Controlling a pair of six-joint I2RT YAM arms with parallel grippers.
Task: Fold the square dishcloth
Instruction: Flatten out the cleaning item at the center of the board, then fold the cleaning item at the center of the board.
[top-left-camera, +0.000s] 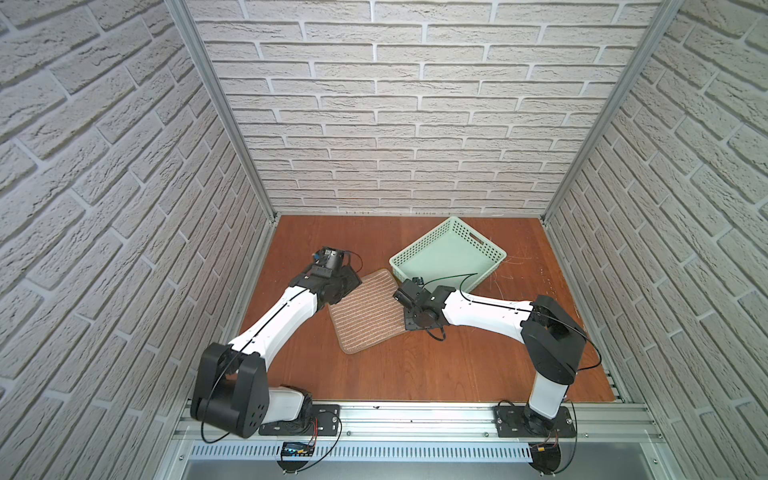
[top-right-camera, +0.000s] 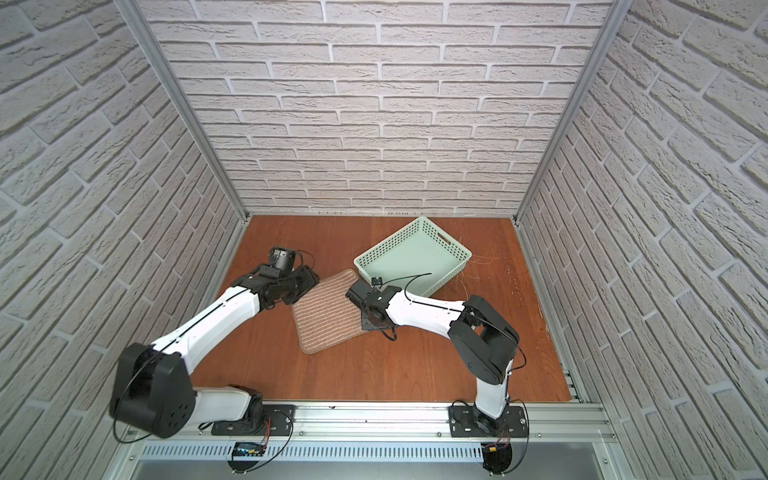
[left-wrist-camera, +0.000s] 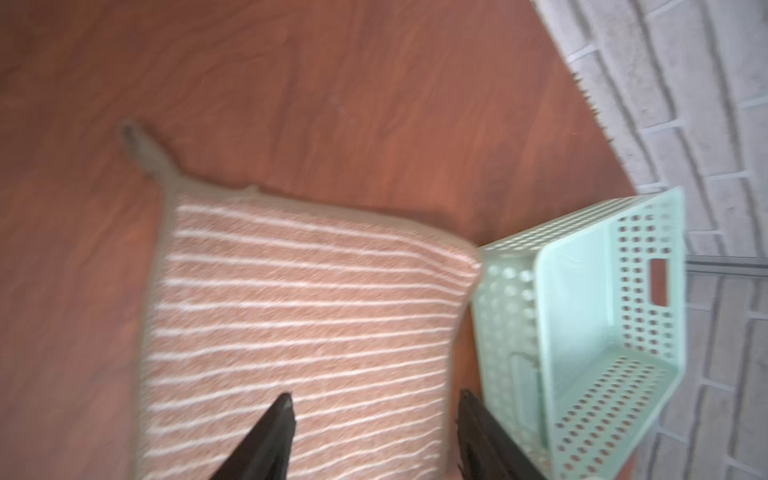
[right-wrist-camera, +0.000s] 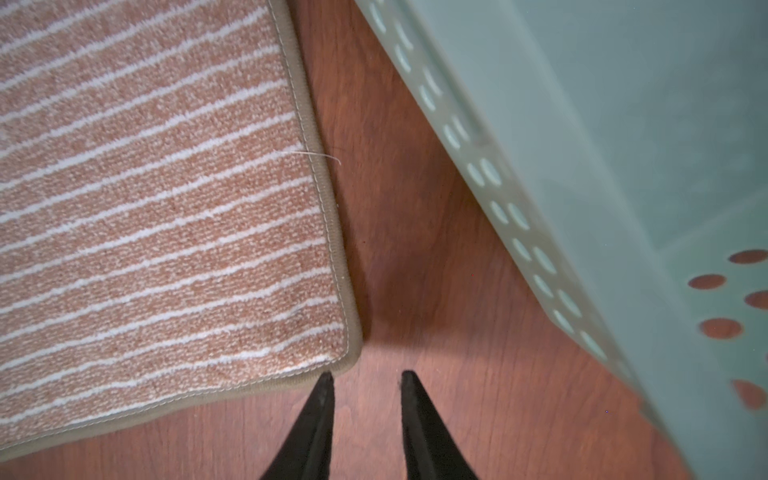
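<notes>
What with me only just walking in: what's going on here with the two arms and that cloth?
Two robot arms are working on a striped brown cloth that lies flat on the table, next to a green basket. Neither holds it: the left gripper hangs open over the cloth, and the right gripper is open just off one corner. The cloth is not folded yet.

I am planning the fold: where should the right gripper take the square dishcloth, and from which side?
Take the bound corner nearest the right gripper, coming low from the bare table strip between square dishcloth and green basket. The cloth lies flat, so only its edge offers a lip, and this corner is clear of the basket.
</notes>
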